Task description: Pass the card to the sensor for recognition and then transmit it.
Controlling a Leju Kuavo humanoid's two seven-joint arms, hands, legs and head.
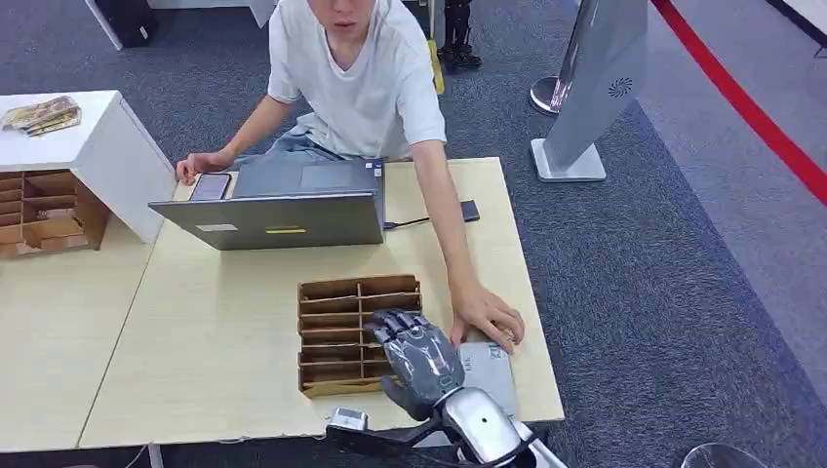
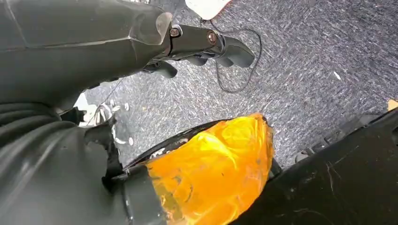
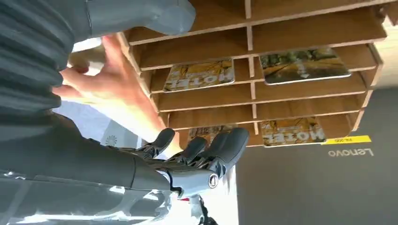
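Though metallic, right hand (image 1: 417, 353) over slotted wooden rack (image 1: 336, 317)

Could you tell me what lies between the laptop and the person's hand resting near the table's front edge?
In the head view, the wooden card rack sits between the laptop and the person's hand, with the robot's right hand over the rack's near right corner.

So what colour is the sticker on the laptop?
Yellow. The sticker on the laptop shows best in the right wrist view.
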